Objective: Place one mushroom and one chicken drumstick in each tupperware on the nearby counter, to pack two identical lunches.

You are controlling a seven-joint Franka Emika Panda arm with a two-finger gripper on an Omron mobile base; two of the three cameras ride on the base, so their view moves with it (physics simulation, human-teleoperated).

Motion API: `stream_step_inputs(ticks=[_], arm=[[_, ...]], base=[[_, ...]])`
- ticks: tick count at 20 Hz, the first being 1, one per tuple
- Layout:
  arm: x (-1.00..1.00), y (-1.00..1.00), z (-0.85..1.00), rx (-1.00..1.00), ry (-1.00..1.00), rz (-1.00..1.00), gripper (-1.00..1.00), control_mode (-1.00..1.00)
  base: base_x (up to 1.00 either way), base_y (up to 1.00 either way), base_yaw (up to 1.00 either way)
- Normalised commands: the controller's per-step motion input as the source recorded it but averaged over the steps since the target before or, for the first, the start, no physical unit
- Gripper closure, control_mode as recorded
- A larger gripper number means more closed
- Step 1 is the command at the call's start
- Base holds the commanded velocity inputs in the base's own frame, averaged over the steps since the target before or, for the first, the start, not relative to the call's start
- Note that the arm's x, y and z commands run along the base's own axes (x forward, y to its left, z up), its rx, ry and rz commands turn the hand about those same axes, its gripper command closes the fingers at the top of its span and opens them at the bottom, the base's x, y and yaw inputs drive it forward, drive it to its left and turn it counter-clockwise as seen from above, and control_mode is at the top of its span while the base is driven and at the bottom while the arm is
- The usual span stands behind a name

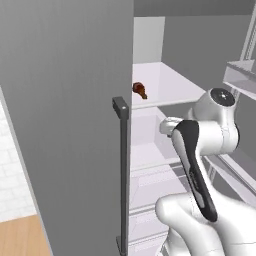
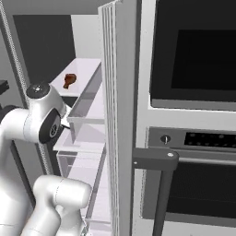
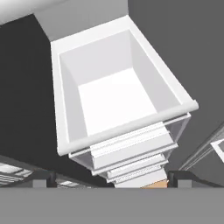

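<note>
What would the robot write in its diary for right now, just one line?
fridge: open | drumstick: on upper shelf, untouched | gripper: open, empty, over white bin

no readable text, labels, brands, numbers or signs

drumstick (image 1: 140, 90) on fridge shelf (image 1: 167, 85), drawers (image 1: 150, 165) below

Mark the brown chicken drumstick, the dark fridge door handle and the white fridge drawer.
brown chicken drumstick (image 1: 140, 90), left base view, its meaty middle
dark fridge door handle (image 1: 123, 175), left base view, mid-bar
white fridge drawer (image 3: 114, 98), hand view, bare floor
</note>
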Motion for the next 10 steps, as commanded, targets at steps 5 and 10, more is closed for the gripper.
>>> stream_step_inputs(ticks=[5,10], arm=[[0.00,0.01,1.00,-0.02,-0.53,0.14,-1.00,-1.00],[0.37,0.00,1.00,-0.06,-0.20,0.17,-1.00,-1.00]], base=[[0.00,0.00,0.00],[0.00,0.00,0.00]])
